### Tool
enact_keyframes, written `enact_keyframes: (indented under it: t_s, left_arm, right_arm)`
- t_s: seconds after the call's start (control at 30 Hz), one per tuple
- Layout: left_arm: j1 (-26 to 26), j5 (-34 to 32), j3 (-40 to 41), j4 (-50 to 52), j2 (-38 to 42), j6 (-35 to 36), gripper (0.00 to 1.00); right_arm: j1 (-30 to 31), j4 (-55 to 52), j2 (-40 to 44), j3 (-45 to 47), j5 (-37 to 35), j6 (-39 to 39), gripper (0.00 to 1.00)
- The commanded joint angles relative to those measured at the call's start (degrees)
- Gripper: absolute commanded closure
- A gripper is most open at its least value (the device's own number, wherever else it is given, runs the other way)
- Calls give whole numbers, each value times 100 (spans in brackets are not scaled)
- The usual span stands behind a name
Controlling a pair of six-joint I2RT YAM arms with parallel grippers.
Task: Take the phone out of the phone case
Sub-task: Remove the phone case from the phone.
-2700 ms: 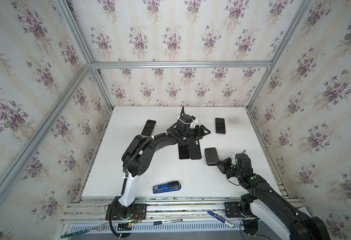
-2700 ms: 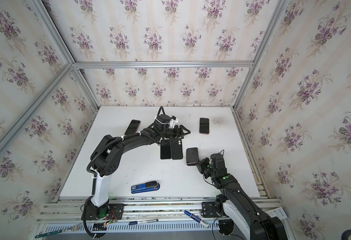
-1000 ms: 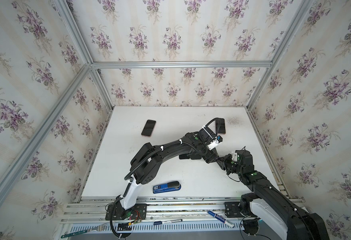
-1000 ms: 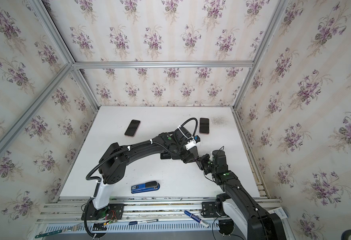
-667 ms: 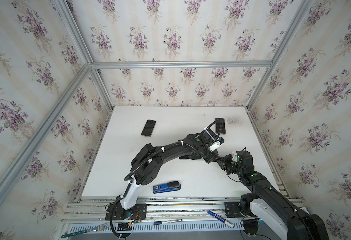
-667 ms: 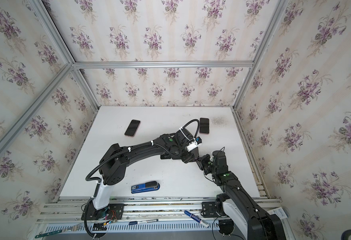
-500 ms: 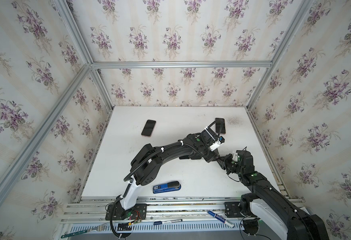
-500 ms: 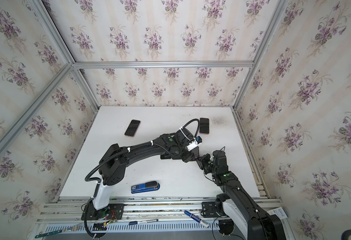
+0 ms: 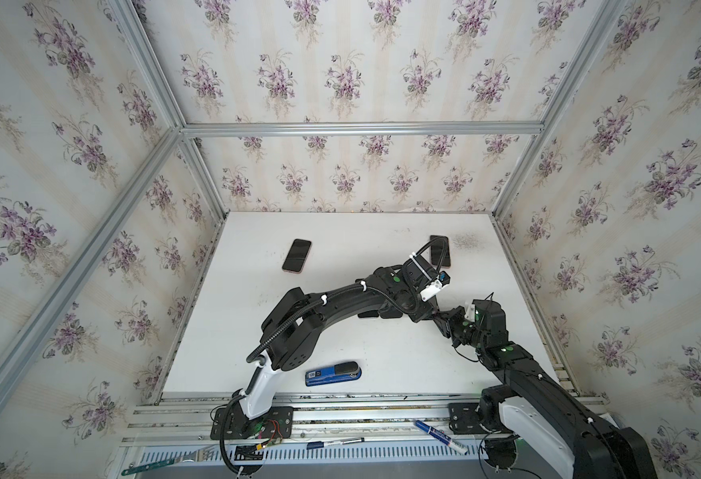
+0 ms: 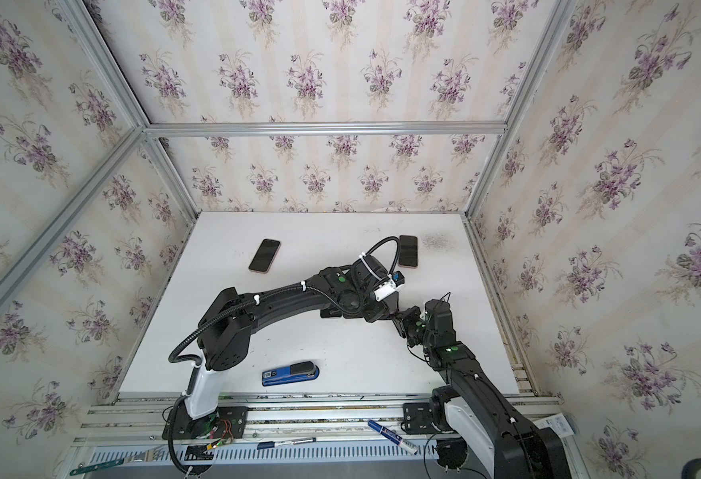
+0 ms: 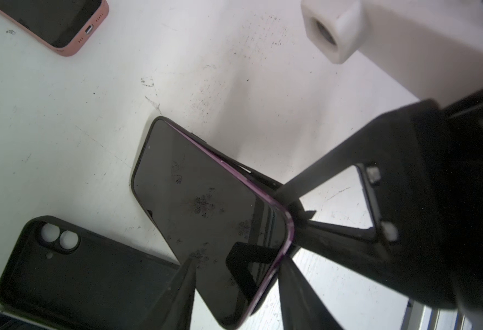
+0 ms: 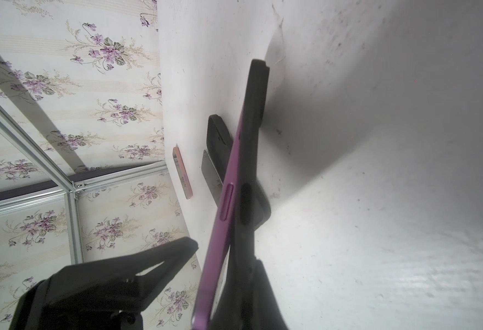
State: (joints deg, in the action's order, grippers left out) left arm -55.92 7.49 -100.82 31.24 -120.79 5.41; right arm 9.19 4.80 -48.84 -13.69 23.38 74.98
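Clenching my right tool [image 11: 291,213] on the rim of the black phone case [image 12: 253,137], I am straddling the raised near corner of the purple phone [image 11: 206,197] with my left tool [image 11: 237,261], unable to tell whether it grips, the long axis slanting away toward the desk [image 11: 63,114].

Table [image 10: 340,226]: white, floral walls around
Left gripper [image 10: 391,312]: arm stretched across, just beside right gripper [image 10: 402,318]
Left phone [image 10: 264,255]: flat, far side
Right phone [image 10: 408,251]: flat, far side
Blue stapler [image 10: 290,373]: near front edge
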Motion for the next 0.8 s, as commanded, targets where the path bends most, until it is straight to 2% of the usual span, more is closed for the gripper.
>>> enact_keyframes:
  t_s: [0.0,0.23,0.5,0.6,0.77]
  left_arm:
    - [56,-1048,-11,-63,-50,76,56]
    - [-6,-1592,-31,-127,-33,303,62]
    - [-171,-2278,-48,-239,12,257,63]
    - [-209,-2301,-51,-262,-27,191,63]
    - [-261,-1940,-87,-327,-34,238,63]
  right_arm:
    - [14,98,27,-6,398,12,100]
    - [13,83,68,-4,378,22,100]
    - [14,70,82,-10,370,36,100]
    - [17,95,73,22,351,76,100]
    - [13,135,76,40,352,105,100]
